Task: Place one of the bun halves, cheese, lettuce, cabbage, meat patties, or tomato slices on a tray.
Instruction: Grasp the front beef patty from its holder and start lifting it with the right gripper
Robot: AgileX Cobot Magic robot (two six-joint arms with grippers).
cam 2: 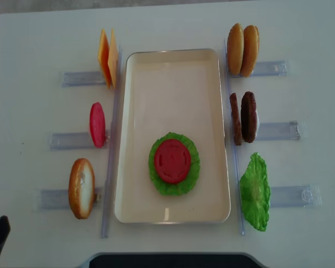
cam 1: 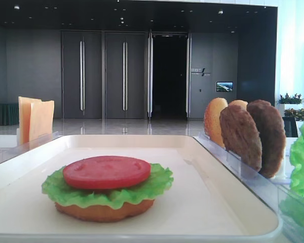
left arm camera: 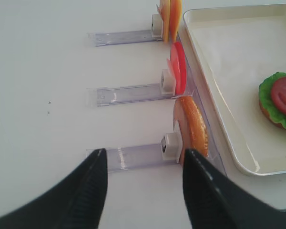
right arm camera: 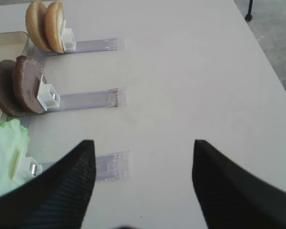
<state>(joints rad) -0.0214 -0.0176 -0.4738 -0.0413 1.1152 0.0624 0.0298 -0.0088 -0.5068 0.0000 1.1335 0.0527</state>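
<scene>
On the cream tray [cam 2: 173, 72] lies a stack: a bun half [cam 1: 104, 211] at the bottom, lettuce [cam 2: 157, 180] over it, a tomato slice [cam 2: 171, 161] on top. Upright in racks to the left of the tray are cheese [cam 2: 107, 58], another tomato slice [cam 2: 97, 124] and a bun half [cam 2: 81, 188]. To its right stand two bun halves [cam 2: 243, 50], two meat patties [cam 2: 243, 117] and a lettuce leaf [cam 2: 254, 192]. My left gripper [left arm camera: 144, 152] hangs open and empty over the table, just short of the near bun half [left arm camera: 193, 126]. My right gripper [right arm camera: 143, 142] is open and empty, right of the lettuce [right arm camera: 7, 152].
Clear plastic slotted racks [cam 2: 279, 131] stick out from both long sides of the tray. The white table's far right edge and the floor [right arm camera: 276, 38] show in the right wrist view. A dark base [cam 2: 167, 261] sits at the table's near edge.
</scene>
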